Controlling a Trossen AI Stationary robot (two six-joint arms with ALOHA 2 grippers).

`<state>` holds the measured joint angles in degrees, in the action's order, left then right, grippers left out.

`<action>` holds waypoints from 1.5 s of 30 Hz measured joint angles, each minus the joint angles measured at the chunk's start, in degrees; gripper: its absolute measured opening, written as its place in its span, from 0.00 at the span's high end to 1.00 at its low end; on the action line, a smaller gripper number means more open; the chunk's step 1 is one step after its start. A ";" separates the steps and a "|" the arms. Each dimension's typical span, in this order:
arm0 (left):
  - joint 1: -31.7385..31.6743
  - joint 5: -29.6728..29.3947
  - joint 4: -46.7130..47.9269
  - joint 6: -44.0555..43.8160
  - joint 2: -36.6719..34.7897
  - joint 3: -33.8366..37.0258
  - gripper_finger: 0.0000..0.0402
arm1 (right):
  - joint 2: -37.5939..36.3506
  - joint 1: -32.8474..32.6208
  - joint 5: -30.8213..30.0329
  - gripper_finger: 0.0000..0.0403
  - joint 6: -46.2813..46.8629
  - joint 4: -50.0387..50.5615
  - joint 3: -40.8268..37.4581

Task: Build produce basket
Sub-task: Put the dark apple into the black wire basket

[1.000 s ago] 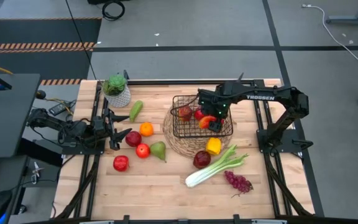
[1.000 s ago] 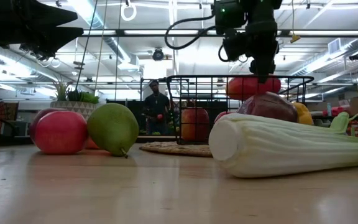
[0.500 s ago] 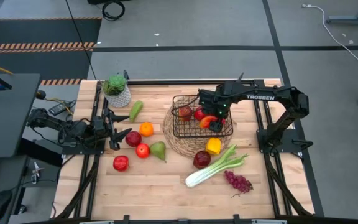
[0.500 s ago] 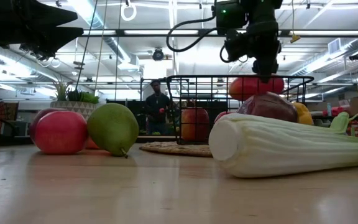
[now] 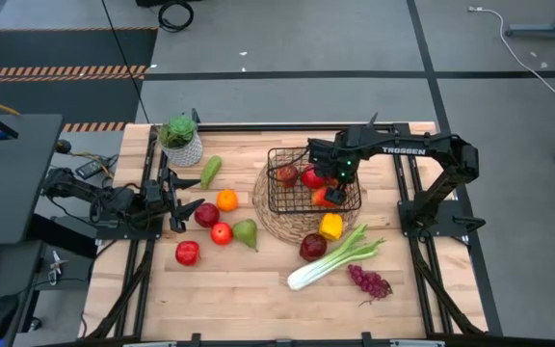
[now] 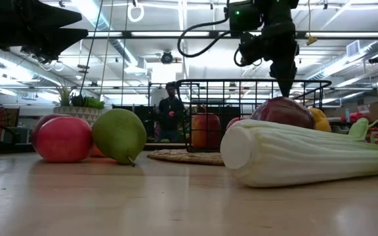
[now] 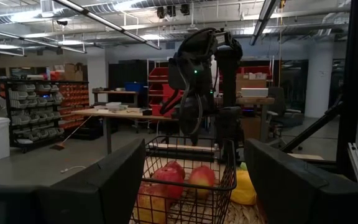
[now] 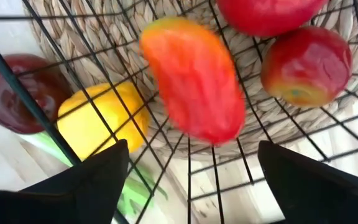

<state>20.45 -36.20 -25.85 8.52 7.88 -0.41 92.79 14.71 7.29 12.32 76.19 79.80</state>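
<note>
The black wire basket [image 5: 311,181] stands on a round woven mat [image 5: 277,217]. It holds three red apples [image 5: 287,175] [image 5: 311,177] and a red-orange pepper [image 8: 191,81]. The pepper shows blurred below my right gripper [image 8: 188,155], clear of its fingers. That gripper [image 5: 333,191] points down into the basket's right part, open and empty. My left gripper [image 5: 176,202] waits open at the table's left edge. More produce lies on the table: a yellow pepper [image 5: 330,226], a dark red apple [image 5: 313,247], celery [image 5: 335,258], grapes [image 5: 369,281], a pear, a long green vegetable, an orange and apples.
A potted plant [image 5: 181,140] stands at the far left. A pear [image 5: 210,170], an orange [image 5: 226,200], three red apples around [image 5: 206,215] and a long green vegetable lie close in front of my left gripper. A person stands in the room behind the table.
My right gripper has opened and let go of the red-orange pepper. The pepper hung at the height of the basket's rim and has dropped into the basket. The gripper has stayed over the basket.
</note>
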 joint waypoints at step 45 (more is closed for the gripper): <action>0.00 0.00 -0.01 0.00 -0.01 -0.01 0.30 | 17.09 -37.26 -17.94 0.06 -11.20 -21.11 9.98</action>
<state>20.45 -36.20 -25.86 8.52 7.86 -0.42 109.89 -22.55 -10.65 1.12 55.08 89.78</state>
